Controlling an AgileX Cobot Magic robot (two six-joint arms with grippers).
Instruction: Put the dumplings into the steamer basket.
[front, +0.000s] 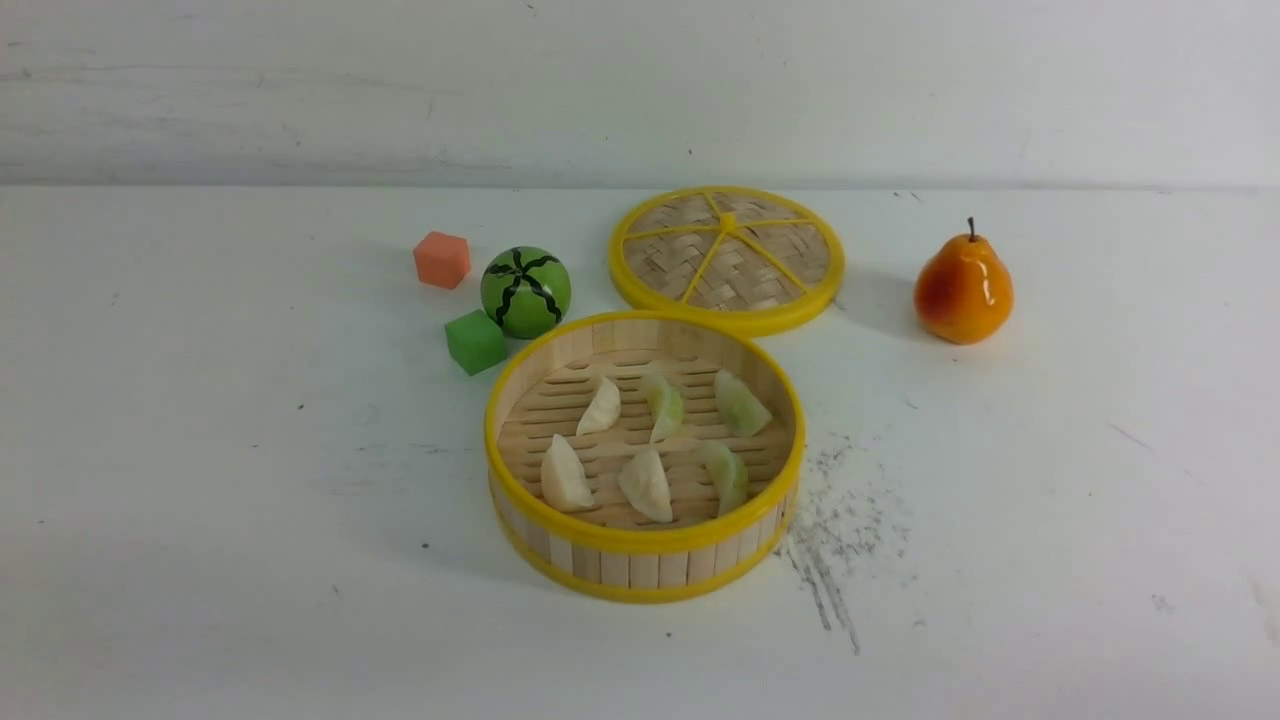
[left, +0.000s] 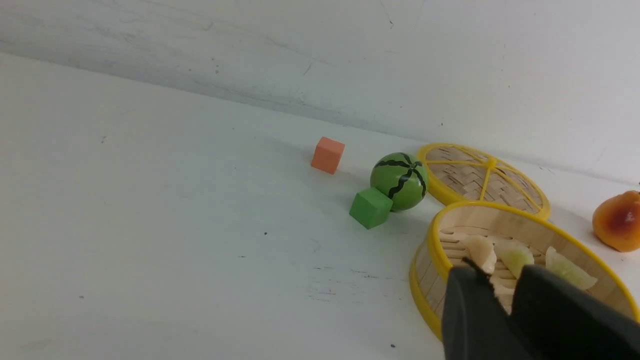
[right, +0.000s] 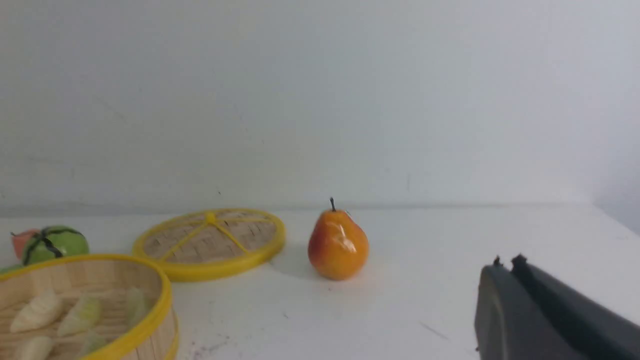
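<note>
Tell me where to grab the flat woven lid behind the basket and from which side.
Grip the lid by its raised yellow rim, coming from above on its right edge, toward the pear. It lies flat on the table, so only the rim gives an edge to pinch. The near edge sits close against the basket, and the watermelon ball crowds the left.

dumplings (front: 647, 484) in steamer basket (front: 640, 560), lid (front: 727, 257) behind

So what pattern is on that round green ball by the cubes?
The round green ball has wavy black stripes, like a watermelon; the front view shows it best.
</note>
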